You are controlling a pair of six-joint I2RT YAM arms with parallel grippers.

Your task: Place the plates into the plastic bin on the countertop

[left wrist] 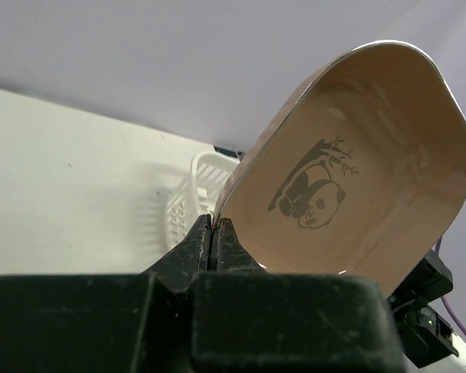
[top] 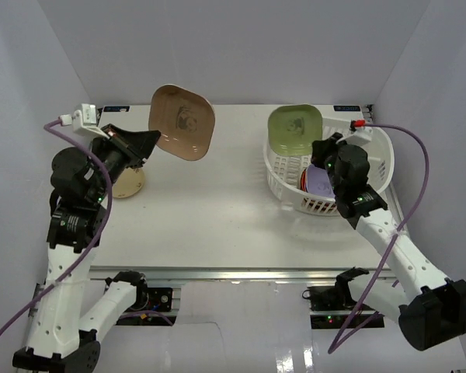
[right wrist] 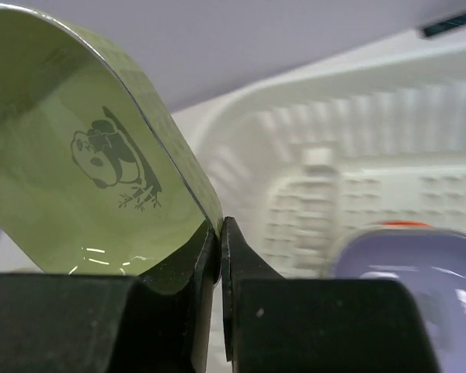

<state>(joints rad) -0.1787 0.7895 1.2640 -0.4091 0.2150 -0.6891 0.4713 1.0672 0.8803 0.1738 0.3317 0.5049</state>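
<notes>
Both arms have a dish in the air right now. The left gripper (left wrist: 215, 241) has its jaws pinched tight on the rim of the brown plate (top: 182, 123), a rounded-square dish with a panda printed inside. It hangs well to the left of the plastic bin (top: 286, 186), clear of the countertop (top: 217, 217) and tipped up on edge so the hollow faces the overhead camera. In the left wrist view the white lattice wall of the bin shows in the distance, behind the plate's lower edge. The right gripper (right wrist: 220, 241) is clamped just as firmly on the edge of the green plate (top: 294, 129), panda print showing here too. That dish stands tilted at the bin's far left rim, its near edge over the basket. Inside the bin lies a lavender plate (top: 320, 184), partly hidden under the right wrist, with a sliver of an orange plate (top: 304, 180) peeking out just left of it; the right wrist view catches the same pair low against the slotted wall. Far to the left of the bin, one cream plate (top: 129, 185) lies flat on the countertop, half covered by the left arm. How many dishes are stacked in the bin I cannot tell from these angles.
</notes>
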